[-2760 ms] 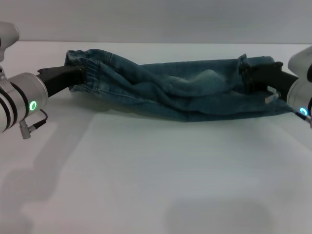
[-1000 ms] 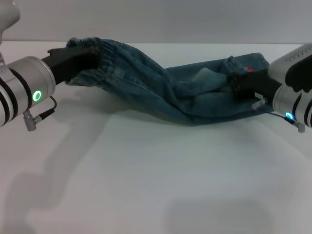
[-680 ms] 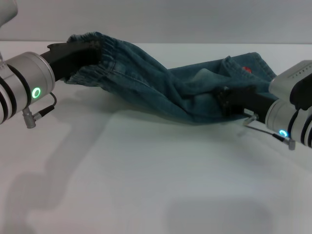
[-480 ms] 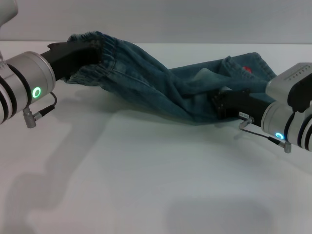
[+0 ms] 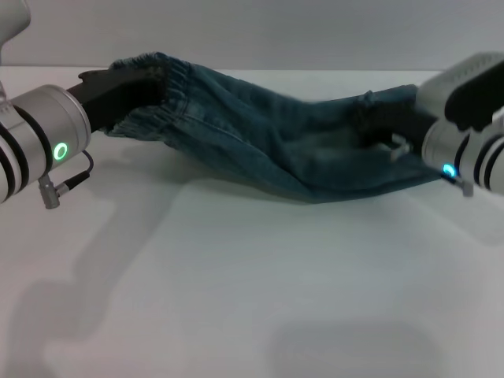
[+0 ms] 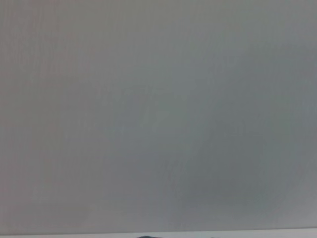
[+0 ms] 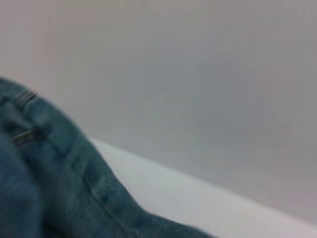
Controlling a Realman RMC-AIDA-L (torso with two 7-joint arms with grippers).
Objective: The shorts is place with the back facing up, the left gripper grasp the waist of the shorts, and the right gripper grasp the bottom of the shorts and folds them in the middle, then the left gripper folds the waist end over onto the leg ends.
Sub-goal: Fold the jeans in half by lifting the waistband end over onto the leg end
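Blue denim shorts [image 5: 268, 150] lie largely on the white table between my two arms, with the left end lifted. My left gripper [image 5: 150, 83] is shut on the elastic waist at the far left, lifted off the table. At the right, my right gripper [image 5: 370, 126] is shut on the leg ends, low at the table top. The right wrist view shows a close fold of the shorts' denim [image 7: 54, 178] against the table and wall. Only a grey wall fills the left wrist view.
A grey wall [image 5: 276, 31] rises behind the table's far edge. The shadow of the lifted cloth falls on the tabletop beneath it.
The right gripper, which had dipped forward and toward the middle with the leg ends, is now as high as at first and a little nearer the middle. The left gripper has lifted the waist higher.
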